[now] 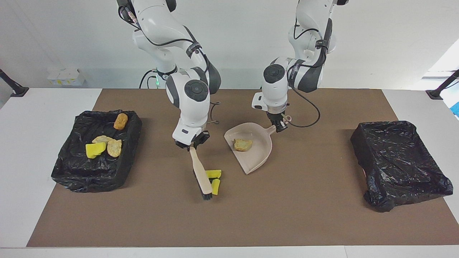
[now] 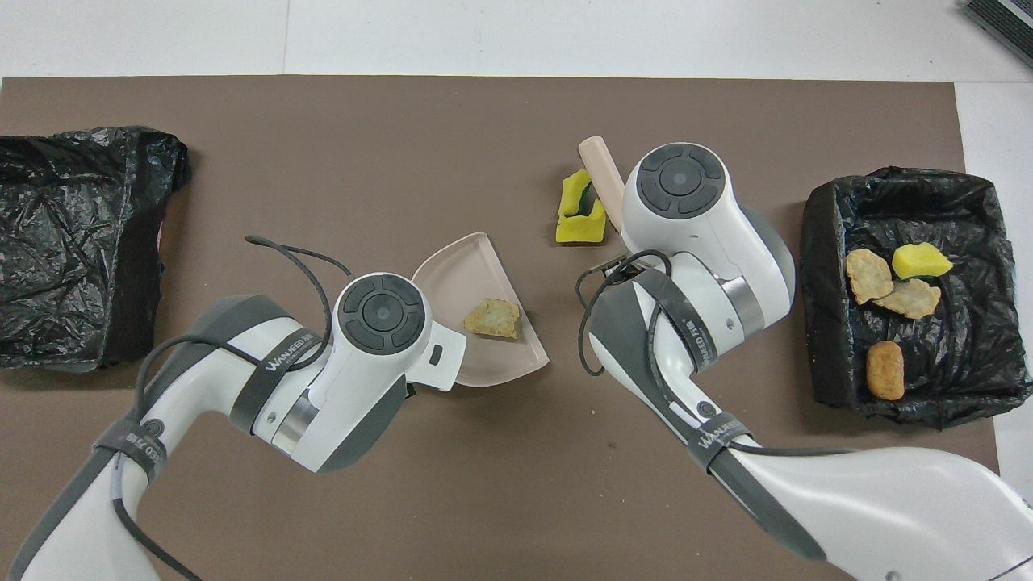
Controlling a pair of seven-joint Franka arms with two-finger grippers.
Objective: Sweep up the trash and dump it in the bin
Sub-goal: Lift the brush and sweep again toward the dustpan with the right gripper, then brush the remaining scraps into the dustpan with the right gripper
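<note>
While the left hand (image 1: 279, 125) grips the beige plastic dustpan (image 1: 255, 154), two yellow sponge scraps (image 1: 214, 178) touch the beige hand brush (image 1: 200, 174) clenched in the right hand (image 1: 192, 144), toward the dustpan.

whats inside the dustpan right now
Only one tan bread-like chunk lies in the dustpan. The two yellow sponge pieces lie outside it on the mat, beside the brush. Nothing covers the pan's inside in the facing view.

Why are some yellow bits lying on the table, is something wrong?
Yes. Two yellow sponge pieces lie on the brown mat beside the beige hand brush, outside the beige plastic dustpan. The dustpan holds only one tan bread-like chunk.
</note>
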